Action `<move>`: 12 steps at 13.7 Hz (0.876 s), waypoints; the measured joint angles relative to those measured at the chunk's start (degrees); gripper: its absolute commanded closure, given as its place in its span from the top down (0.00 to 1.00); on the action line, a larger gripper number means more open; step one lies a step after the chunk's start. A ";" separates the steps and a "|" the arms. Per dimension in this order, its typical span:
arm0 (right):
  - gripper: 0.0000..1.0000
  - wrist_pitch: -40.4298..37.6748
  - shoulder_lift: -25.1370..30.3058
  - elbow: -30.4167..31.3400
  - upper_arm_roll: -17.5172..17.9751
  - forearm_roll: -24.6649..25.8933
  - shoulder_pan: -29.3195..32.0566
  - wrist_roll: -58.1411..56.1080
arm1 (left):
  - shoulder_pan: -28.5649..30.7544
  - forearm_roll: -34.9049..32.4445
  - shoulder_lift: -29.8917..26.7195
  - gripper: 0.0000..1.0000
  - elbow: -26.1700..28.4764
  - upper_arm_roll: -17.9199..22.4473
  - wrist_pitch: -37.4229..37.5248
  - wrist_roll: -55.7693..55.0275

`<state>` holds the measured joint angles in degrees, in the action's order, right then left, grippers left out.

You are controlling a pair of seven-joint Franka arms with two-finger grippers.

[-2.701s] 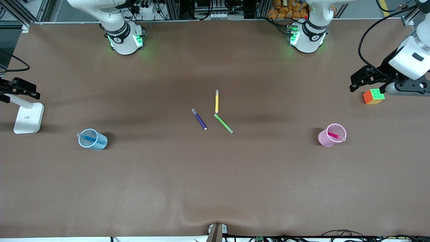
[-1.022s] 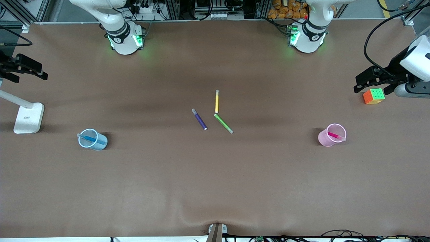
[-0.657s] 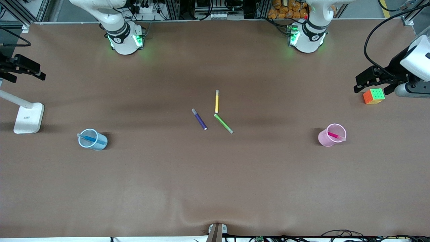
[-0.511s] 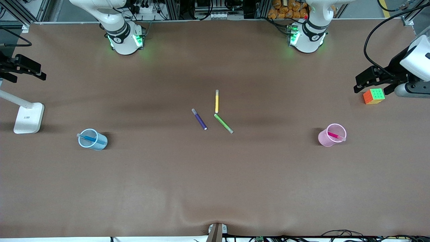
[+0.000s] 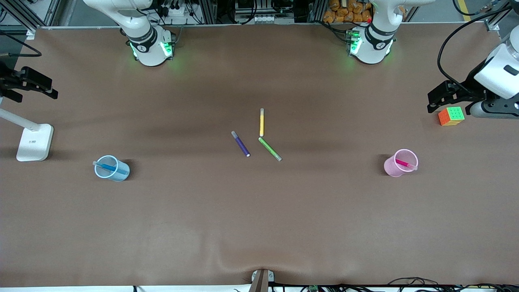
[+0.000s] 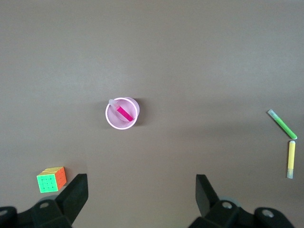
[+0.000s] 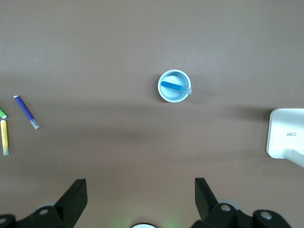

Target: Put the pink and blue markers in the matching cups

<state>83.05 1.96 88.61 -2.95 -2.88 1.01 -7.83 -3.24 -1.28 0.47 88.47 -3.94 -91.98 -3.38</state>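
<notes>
The pink marker (image 5: 403, 164) stands tilted in the pale pink cup (image 5: 394, 167) toward the left arm's end; both show in the left wrist view, marker (image 6: 124, 113), cup (image 6: 113, 122). The blue marker (image 5: 107, 166) leans in the pale blue cup (image 5: 117, 173) toward the right arm's end; both show in the right wrist view, marker (image 7: 172, 86), cup (image 7: 167, 95). My left gripper (image 5: 440, 99) (image 6: 141, 192) is open and empty, raised over the table's end by the cube. My right gripper (image 5: 34, 83) (image 7: 140, 197) is open and empty, raised above the lamp.
Purple (image 5: 241, 143), yellow (image 5: 262, 122) and green (image 5: 270, 149) markers lie at mid-table. A colourful cube (image 5: 451, 116) sits under the left gripper. A white lamp base (image 5: 35, 142) stands at the right arm's end.
The left arm has lifted and pulled slightly toward its end of the table. The right gripper has risen away from the lamp base. Markers and cups have not moved.
</notes>
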 measured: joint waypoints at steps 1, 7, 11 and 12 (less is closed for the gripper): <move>1.00 0.28 -0.03 0.03 0.00 0.01 -0.32 0.00 | 0.01 -0.02 0.00 1.00 0.00 0.14 0.00 0.00; 1.00 0.70 -0.27 0.72 -0.05 0.12 -1.02 0.00 | 0.16 -0.35 0.08 1.00 0.07 0.62 0.03 0.00; 1.00 0.66 -0.27 0.73 -0.68 0.31 -0.63 -0.01 | 0.62 -0.36 0.46 1.00 0.08 0.90 0.03 0.00; 1.00 0.62 -0.26 0.75 -0.77 0.32 -0.53 -0.03 | 0.62 -0.36 0.48 1.00 0.08 0.90 0.03 0.00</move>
<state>83.68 1.69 89.36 -3.72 -2.56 0.48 -7.86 -2.62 -1.64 0.95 88.55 -3.04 -91.95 -3.38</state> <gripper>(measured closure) 0.000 0.000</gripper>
